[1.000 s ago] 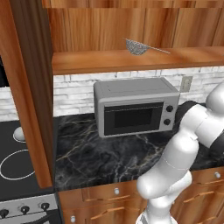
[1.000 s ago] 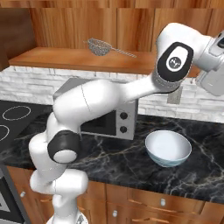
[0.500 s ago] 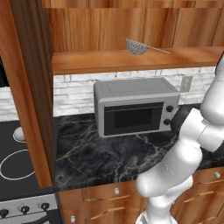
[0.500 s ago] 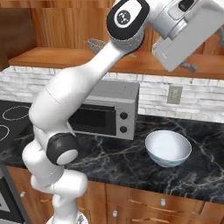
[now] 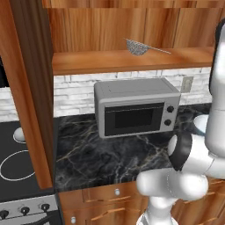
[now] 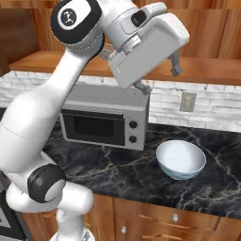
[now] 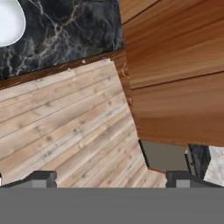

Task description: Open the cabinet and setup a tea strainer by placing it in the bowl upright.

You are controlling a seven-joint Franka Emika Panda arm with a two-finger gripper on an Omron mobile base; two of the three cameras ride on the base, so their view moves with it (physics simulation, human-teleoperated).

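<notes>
While its door [image 5: 28, 88] stands swung wide at the left of the left base view, the large reddish-brown wooden wall cabinet [image 5: 132, 26] is seen open, with its plain wood shelf [image 5: 132, 60] exposed above a band of pale brick wall. Below it, the black marble surface with pale veins [image 5: 110, 158] is spread across both base views, and low wooden drawer fronts with small round knobs [image 6: 179, 219] are set under its edge. A black stove top with white ring markings [image 5: 17, 162] is seen at the far left. The white jointed robot arm [image 6: 52, 122] is raised from the lower left of the right base view, its hand lifted to shelf height in front of the cabinet. A grey box-shaped microwave with a dark door and two round dials [image 5: 136, 112] is placed on the surface against the wall. The round white bowl with a pale blue tint [image 6: 180, 160] is set on the surface to the right of the microwave, apart from it. The fingers [image 6: 160, 77] are spread wide apart and nothing is held between them. The small grey metal mesh tea strainer with a thin straight handle [image 5: 139, 46] is found on the cabinet shelf, above the microwave.
</notes>
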